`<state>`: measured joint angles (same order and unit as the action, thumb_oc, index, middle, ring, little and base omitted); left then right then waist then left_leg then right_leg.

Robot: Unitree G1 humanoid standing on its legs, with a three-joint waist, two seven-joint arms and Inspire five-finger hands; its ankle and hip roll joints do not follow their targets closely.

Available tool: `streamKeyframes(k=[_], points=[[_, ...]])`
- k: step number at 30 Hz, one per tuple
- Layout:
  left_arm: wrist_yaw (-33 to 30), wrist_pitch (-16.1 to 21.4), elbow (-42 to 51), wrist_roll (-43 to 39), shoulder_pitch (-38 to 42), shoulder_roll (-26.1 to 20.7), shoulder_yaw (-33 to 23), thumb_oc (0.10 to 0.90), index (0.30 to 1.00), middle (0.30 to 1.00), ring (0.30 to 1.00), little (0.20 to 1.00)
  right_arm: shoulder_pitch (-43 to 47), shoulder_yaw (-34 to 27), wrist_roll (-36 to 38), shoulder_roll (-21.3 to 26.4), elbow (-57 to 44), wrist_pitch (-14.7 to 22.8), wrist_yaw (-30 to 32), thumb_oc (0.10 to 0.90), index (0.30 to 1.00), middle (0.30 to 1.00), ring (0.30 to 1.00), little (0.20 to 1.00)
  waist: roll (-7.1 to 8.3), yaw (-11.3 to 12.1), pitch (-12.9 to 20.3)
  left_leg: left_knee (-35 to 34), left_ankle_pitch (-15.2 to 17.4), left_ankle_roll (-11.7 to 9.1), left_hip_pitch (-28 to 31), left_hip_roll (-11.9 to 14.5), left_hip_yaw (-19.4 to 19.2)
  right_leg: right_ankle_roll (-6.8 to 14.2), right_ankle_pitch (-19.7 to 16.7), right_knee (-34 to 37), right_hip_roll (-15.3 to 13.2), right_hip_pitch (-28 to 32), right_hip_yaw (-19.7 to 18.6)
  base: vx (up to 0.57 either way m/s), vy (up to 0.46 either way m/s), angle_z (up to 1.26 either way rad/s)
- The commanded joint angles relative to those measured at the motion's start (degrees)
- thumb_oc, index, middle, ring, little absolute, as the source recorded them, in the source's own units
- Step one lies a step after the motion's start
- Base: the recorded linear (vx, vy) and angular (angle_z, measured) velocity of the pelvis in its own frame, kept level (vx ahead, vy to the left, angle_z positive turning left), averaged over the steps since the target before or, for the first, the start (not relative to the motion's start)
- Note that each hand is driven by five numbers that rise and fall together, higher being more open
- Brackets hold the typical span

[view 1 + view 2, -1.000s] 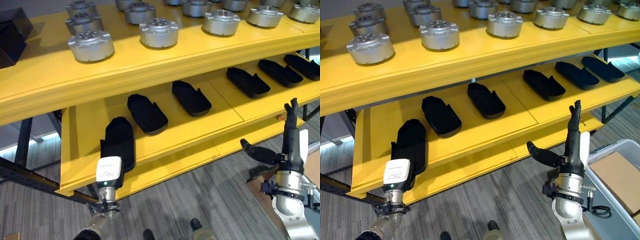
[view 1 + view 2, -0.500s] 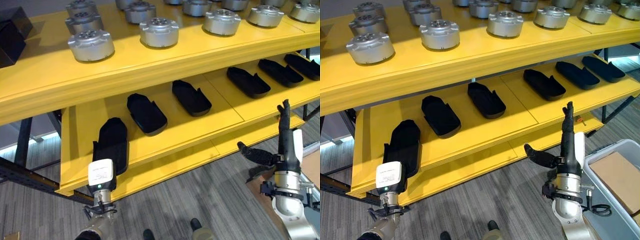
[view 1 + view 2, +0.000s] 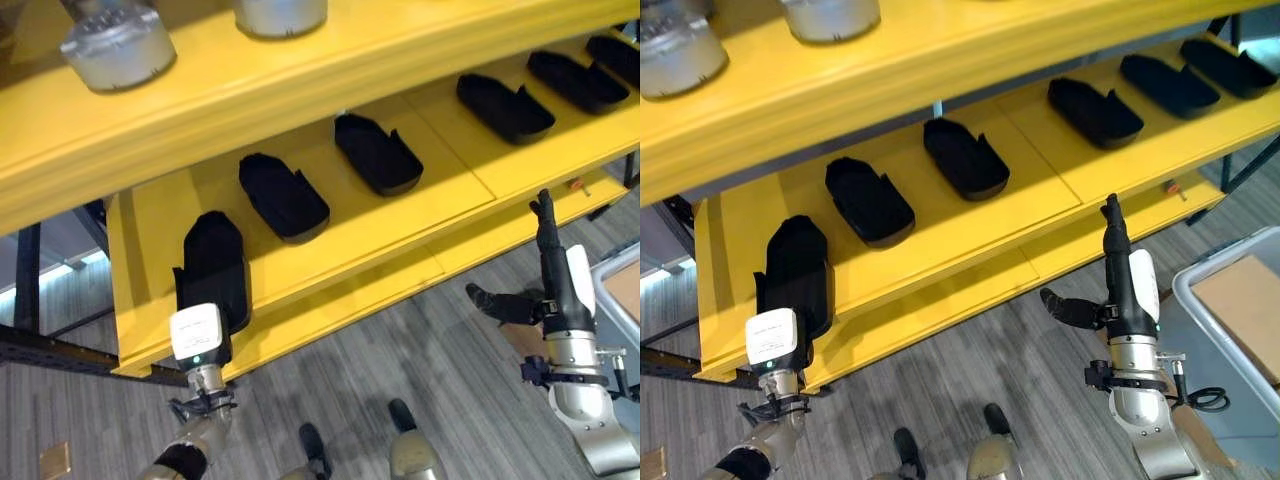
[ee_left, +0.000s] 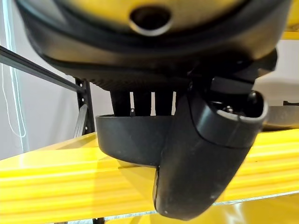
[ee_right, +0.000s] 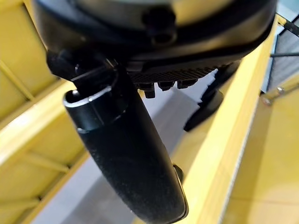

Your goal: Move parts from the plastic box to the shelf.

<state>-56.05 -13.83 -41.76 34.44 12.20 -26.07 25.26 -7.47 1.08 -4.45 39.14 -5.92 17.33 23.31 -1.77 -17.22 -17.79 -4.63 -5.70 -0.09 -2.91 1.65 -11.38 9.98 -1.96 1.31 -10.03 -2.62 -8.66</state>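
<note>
In the left eye view, the left hand (image 3: 198, 338) is hanging at the front edge of the yellow shelf (image 3: 330, 255), just below a black part (image 3: 213, 270) lying on its lower board. The right hand (image 3: 556, 285) is held level, pointing toward the shelf, fingers straight, thumb spread, holding nothing.

In the right eye view, a plastic box (image 3: 1232, 330) is sitting at the lower right.

In the left wrist view, the left hand's fingers are gripping the part.

We hold our left robot hand (image 3: 197, 338) low at left; our right robot hand (image 3: 553, 277) points forward, fingers straight, thumb out.
</note>
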Motion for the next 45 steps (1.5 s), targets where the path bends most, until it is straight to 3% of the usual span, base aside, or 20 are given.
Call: streamKeyframes(k=[1, 9, 10, 17, 19, 23, 25, 26, 28, 30, 36, 41, 43, 44, 45], points=[[-1.4, -6.0, -7.8, -5.1, 15.0, -9.7, -6.2, 0.4, 0.3, 0.3, 0.3, 0.3, 8.3, -2.5, -0.9, 2.5, -1.4, 6.2, 1.0, 0.9, 1.0, 1.0, 1.0, 1.0, 3.19, 0.0, 0.2, 10.7, 13.6, 1.7, 2.2, 0.3, -2.6, -0.8, 2.2, -7.2, 2.3, -4.4, -1.0, -0.01, 0.045, -0.02], [-2.9, -7.9, -8.8, -8.7, 17.2, -11.0, -6.8, 0.4, 0.3, 0.3, 0.3, 0.3, 9.0, -2.5, -1.2, 2.9, -1.3, 6.9, 0.3, 0.9, 1.0, 1.0, 1.0, 1.0, 4.06, -0.5, -1.8, 14.1, 15.2, 2.0, 0.3, 0.5, -2.7, -0.9, 2.4, -8.1, 2.0, -5.5, -1.3, 0.0, 0.044, 0.02], [-4.8, -6.4, -8.0, -9.5, 17.5, -13.0, -8.8, 0.4, 0.3, 0.3, 0.3, 0.3, 8.2, -3.1, -1.0, 2.6, -1.3, 7.6, 0.2, 0.9, 1.0, 1.0, 1.0, 1.0, 4.35, -0.2, -2.3, 15.4, 15.7, 2.1, -0.4, 0.5, -2.6, -1.0, 2.6, -8.6, 1.9, -5.6, -1.1, -0.01, 0.049, 0.04], [-7.0, -5.5, -4.2, -8.9, 14.9, -14.4, -11.7, 0.4, 0.3, 0.3, 0.3, 0.3, 5.7, -4.5, -0.7, 1.9, -1.9, 8.8, -0.3, 0.9, 1.0, 1.0, 1.0, 1.0, 4.33, 0.9, -1.4, 15.6, 15.8, 2.5, -0.3, -0.1, -2.0, -1.1, 2.8, -9.1, 1.6, -5.0, -0.1, 0.01, 0.034, 0.02], [-6.9, -6.9, 4.3, -6.7, 9.6, -15.1, -14.3, 0.4, 0.3, 0.3, 0.3, 0.3, 3.4, -5.2, -1.2, 0.3, -2.2, 8.3, 0.0, 0.9, 1.0, 1.0, 1.0, 1.0, 3.95, 2.7, 0.5, 15.2, 16.2, 3.6, 1.3, -1.2, -1.9, -0.9, 4.1, -11.2, 0.9, -3.6, 3.2, 0.1, 0.102, -0.02], [-5.4, -7.4, 8.4, -4.7, 6.7, -15.9, -16.0, 0.4, 0.3, 0.3, 0.3, 0.3, 3.0, -4.9, -1.4, -0.6, -2.6, 7.4, 0.3, 0.9, 1.0, 1.0, 1.0, 1.0, 3.74, 4.4, 1.7, 14.1, 15.6, 4.2, 2.2, -1.5, -2.9, -0.8, 4.5, -12.7, 0.2, -3.5, 6.7, 0.03, 0.021, -0.06], [-5.4, -7.4, 8.4, -4.7, 6.7, -15.9, -16.0, 0.4, 0.3, 0.3, 0.3, 0.3, 3.0, -4.9, -1.4, -0.6, -2.6, 7.4, 0.3, 0.9, 1.0, 1.0, 1.0, 1.0, 3.75, 4.4, 1.7, 14.1, 15.6, 4.2, 2.1, -1.6, -2.9, -0.8, 4.5, -12.7, 0.2, -3.5, 6.7, 0.05, -0.005, -0.07], [-4.2, -7.8, 12.3, -2.7, 3.4, -16.5, -17.7, 0.4, 0.3, 0.3, 0.3, 0.3, 4.0, -3.2, -1.8, -1.7, -3.0, 5.6, 0.4, 0.9, 1.0, 1.0, 1.0, 1.0, 3.42, 6.9, 2.6, 12.8, 15.3, 4.7, 3.9, -1.4, -4.3, -1.0, 6.7, -15.8, 0.4, -2.6, 12.6, 0.14, -0.04, 0.07], [-3.5, -6.8, 11.7, -2.7, 4.5, -17.2, -16.9, 0.4, 0.3, 0.3, 0.3, 0.3, 2.9, -3.5, -2.0, -1.5, -2.9, 5.6, 0.8, 0.9, 1.0, 1.0, 1.0, 1.0, 3.33, 5.5, 3.5, 12.0, 15.3, 4.3, 5.1, -2.9, -1.7, -3.0, 6.3, -12.7, 5.7, -1.4, 8.2, 0.19, -0.067, -0.25], [-3.4, -5.8, 10.3, -3.4, 5.9, -17.5, -15.7, 0.4, 0.3, 0.3, 0.3, 0.3, 2.1, -4.5, -1.8, -1.2, -2.2, 7.1, 0.7, 0.9, 1.0, 1.0, 1.0, 1.0, 3.39, 4.5, 4.2, 11.0, 15.0, 3.9, 5.6, -4.3, -0.2, -3.7, 3.6, -7.8, 8.3, -1.1, 5.1, 0.15, -0.061, 0.35], [-1.8, -4.6, 9.1, -2.1, 8.3, -17.6, -16.2, 0.4, 0.3, 0.3, 0.3, 0.3, 1.6, -6.1, -1.8, -1.2, -1.4, 9.6, 0.4, 0.9, 1.0, 1.0, 1.0, 1.0, 3.32, 2.6, 4.3, 8.3, 14.7, 4.3, 8.2, -5.9, 2.9, -3.1, -2.0, -4.0, 11.4, -3.7, 0.5, 0.15, -0.113, 0.29], [-0.8, -4.7, 9.1, -0.8, 9.0, -17.8, -15.3, 0.4, 0.3, 0.3, 0.3, 0.3, 2.0, -5.1, -2.8, -0.5, -1.3, 9.1, 1.4, 0.9, 1.0, 1.0, 1.0, 1.0, 3.65, 1.9, 5.4, 12.7, 16.9, 4.6, 7.6, -5.2, 2.5, -4.4, 0.8, -7.4, 11.8, -4.1, 1.8, 0.22, -0.209, 0.33], [-1.1, -4.8, 8.8, -2.3, 8.8, -18.1, -14.5, 0.4, 0.3, 0.3, 0.3, 0.3, 2.5, -4.8, -2.0, 1.2, -0.4, 9.3, 1.5, 0.9, 1.0, 1.0, 1.0, 1.0, 3.49, 1.6, 6.0, 18.1, 20.2, 4.5, 7.7, -4.8, 2.9, -6.2, 2.9, -8.4, 11.6, -2.9, 2.2, 0.33, -0.256, 0.06], [-1.5, -5.9, 8.9, -2.3, 8.7, -18.0, -13.9, 0.4, 0.3, 0.3, 0.3, 0.3, 2.8, -4.9, -1.1, 2.3, 0.3, 9.6, 1.2, 0.9, 1.0, 1.0, 1.0, 1.0, 3.05, 1.2, 6.4, 23.3, 19.5, 3.6, 8.1, -4.3, 2.3, -7.5, 4.1, -8.6, 11.9, -2.4, 2.8, 0.28, -0.278, -0.07], [-1.5, -6.3, 9.1, -2.4, 8.5, -17.4, -13.8, 0.4, 0.3, 0.3, 0.3, 0.3, 2.9, -5.0, -0.7, 3.0, 0.9, 9.9, 1.2, 0.9, 1.0, 1.0, 1.0, 1.0, 2.62, 1.0, 6.4, 30.2, 16.4, 2.0, 6.8, -3.1, 1.5, -8.7, 4.9, -8.7, 12.2, -1.9, 3.7, 0.23, -0.305, -0.09]])
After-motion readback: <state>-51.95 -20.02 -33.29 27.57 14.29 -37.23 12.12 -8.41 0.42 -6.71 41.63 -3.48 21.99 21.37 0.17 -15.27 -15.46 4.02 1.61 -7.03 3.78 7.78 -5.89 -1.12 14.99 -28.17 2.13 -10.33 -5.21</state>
